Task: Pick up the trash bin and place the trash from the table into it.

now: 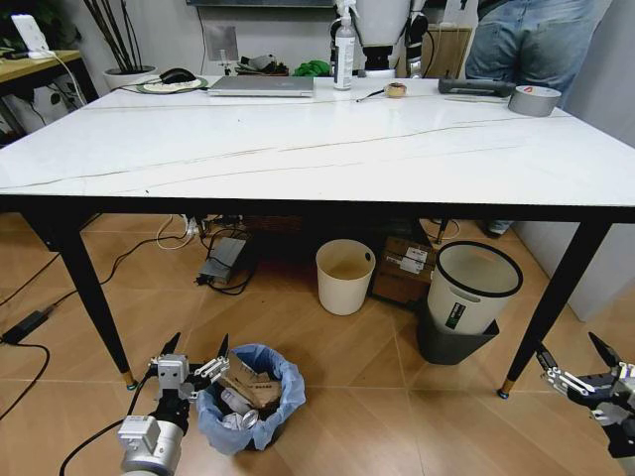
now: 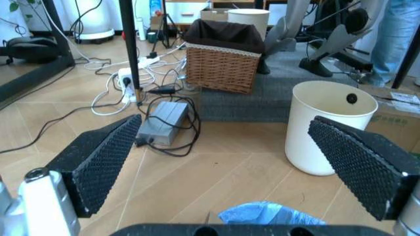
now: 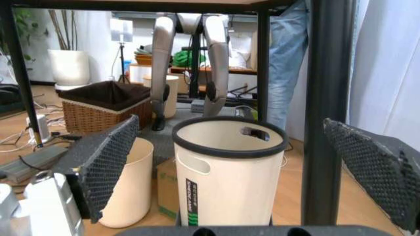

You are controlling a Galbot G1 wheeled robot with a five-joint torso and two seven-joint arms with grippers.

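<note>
Trash bin, the small one lined with a ruffled light blue bag, is sitting on the wooden floor at the near side of the bench, and it is already holding brown cardboard, white wrappers and what looks like a can. The left end effector is hanging just beside its rim on the robot's left, fingers spread wide and gripping nothing; in the left wrist view a scrap of the blue bag is showing low between its open pads. The right end effector is waiting low on the robot's right near the bench leg, also spread open and empty.

Further back under the bench, the plain cream bin and the white bin with a black rim are standing apart from the task.

Beyond them, the bench is carrying a laptop, a bottle and a grey tape roll along its far edge, with no loose litter visible on the marble top. Judging from this, the trash seems to be gathered in the bin already, and little appears to be left beyond finishing with the bin itself
</note>
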